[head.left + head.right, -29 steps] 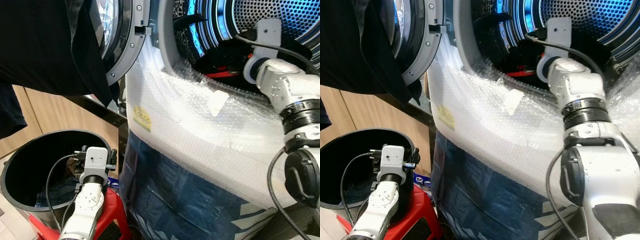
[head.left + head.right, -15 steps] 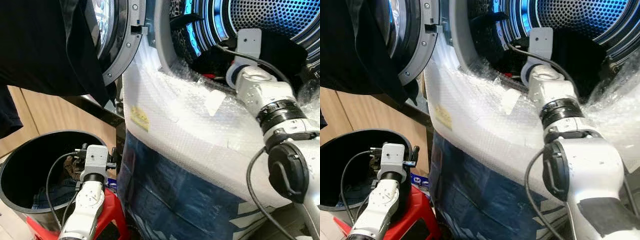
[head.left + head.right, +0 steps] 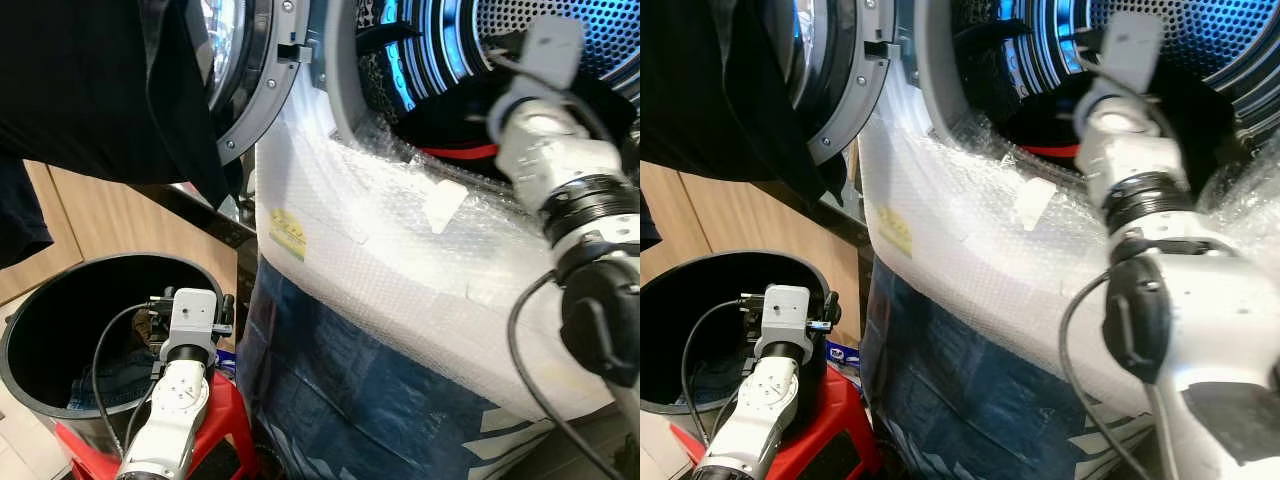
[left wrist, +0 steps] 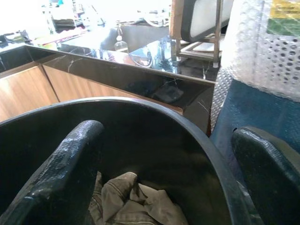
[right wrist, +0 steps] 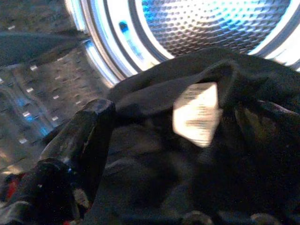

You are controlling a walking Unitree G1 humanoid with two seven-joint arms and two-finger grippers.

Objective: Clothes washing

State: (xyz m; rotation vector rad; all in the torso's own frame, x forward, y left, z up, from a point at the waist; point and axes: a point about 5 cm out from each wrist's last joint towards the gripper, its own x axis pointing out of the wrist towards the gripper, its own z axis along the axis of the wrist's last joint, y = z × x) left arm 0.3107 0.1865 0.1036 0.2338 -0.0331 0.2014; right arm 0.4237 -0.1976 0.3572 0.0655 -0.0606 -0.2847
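Head stereo pair: looks forward and down from close range; both eyes share the bubble-wrapped washing machine (image 3: 400,250), its open door (image 3: 245,80) and the black bin (image 3: 60,340). Left wrist camera: sits over the bin rim, facing across it toward the counter (image 4: 117,70). Right wrist camera: very near, apparently inside the drum (image 5: 211,23), blurred, facing dark clothing (image 5: 164,154).

Perforated glossy metal drum (image 3: 590,25), crinkly plastic bubble wrap (image 3: 400,250), matt black bin (image 3: 60,290).
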